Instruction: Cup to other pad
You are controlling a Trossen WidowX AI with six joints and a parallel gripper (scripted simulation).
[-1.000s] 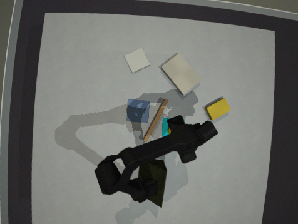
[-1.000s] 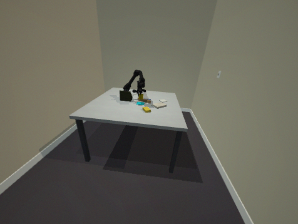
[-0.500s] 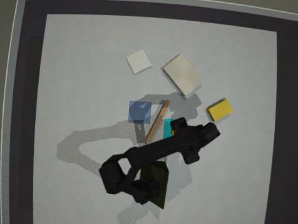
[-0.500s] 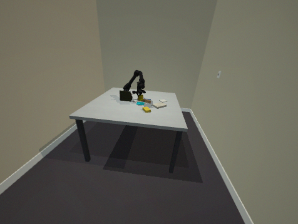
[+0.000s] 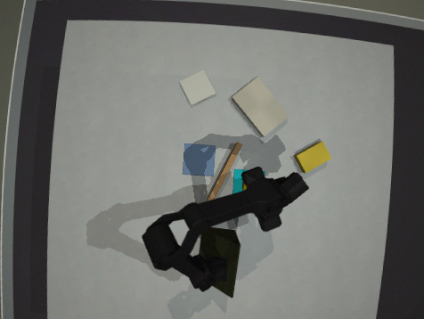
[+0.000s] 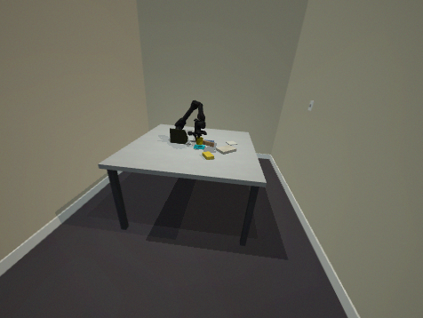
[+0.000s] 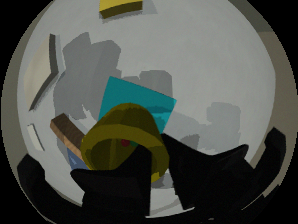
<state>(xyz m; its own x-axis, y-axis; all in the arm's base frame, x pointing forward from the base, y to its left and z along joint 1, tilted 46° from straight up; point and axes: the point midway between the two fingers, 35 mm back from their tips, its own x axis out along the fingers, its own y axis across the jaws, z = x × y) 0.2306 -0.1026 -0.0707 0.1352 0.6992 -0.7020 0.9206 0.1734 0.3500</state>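
The olive-yellow cup (image 6: 200,140) (image 7: 131,116) is upright or nearly so, with a red marble (image 7: 125,143) and a bit of green inside. My gripper (image 7: 154,137) is shut on the cup's wall at the near right side of its rim. The teal pad (image 5: 238,179) (image 6: 198,147) (image 7: 135,92) lies under and just beyond the cup; whether the cup touches it I cannot tell. The arm hides most of the cup in the top view. The blue pad (image 5: 199,160) (image 7: 76,161) lies bare across the bar, under arm shadow.
A brown bar (image 5: 224,171) (image 7: 70,135) stands between the pads. A yellow block (image 5: 313,157) (image 6: 208,155) (image 7: 121,7), a beige block (image 5: 259,106) (image 6: 227,150) and a white tile (image 5: 198,87) (image 6: 231,143) lie farther off. A dark panel (image 5: 232,258) (image 6: 179,136) stands near the arm's base.
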